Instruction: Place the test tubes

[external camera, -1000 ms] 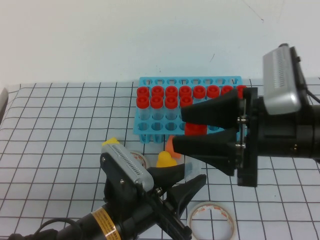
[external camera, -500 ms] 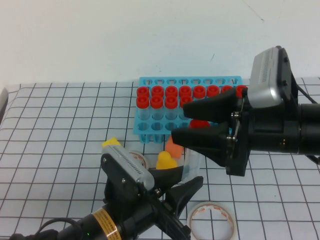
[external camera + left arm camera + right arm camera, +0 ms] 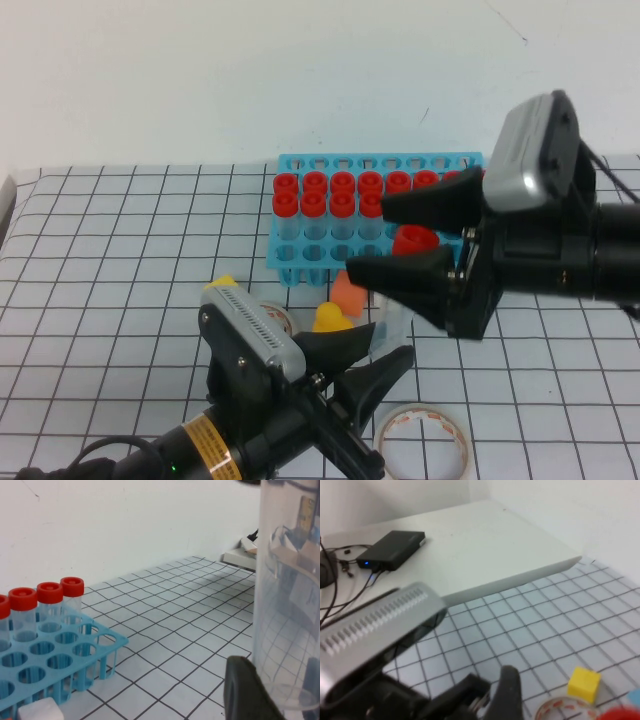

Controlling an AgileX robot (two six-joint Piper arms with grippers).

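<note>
A blue rack (image 3: pixel 300 272) at the back of the checked mat holds several red-capped test tubes (image 3: pixel 315 195); the left wrist view shows its corner (image 3: pixel 75 665) too. My left gripper (image 3: pixel 385 346) sits at the near edge, shut on the lower end of a clear test tube (image 3: pixel 287 605) that slants up toward the rack. The tube's red cap (image 3: pixel 415 240) lies between the jaws of my right gripper (image 3: pixel 368 238), which reaches in from the right. Its jaws stand wide apart and clear of the cap. My left arm shows in the right wrist view.
A tape roll (image 3: pixel 422 440) lies near the front, right of the left arm. A yellow toy (image 3: pixel 330 318), an orange block (image 3: pixel 350 292), a second tape roll (image 3: pixel 275 318) and a yellow cube (image 3: pixel 222 284) lie in front of the rack.
The right gripper's jaws have spread wider and the arm has tilted and shifted slightly left. The red cap now shows free between them. The left gripper keeps its hold.
</note>
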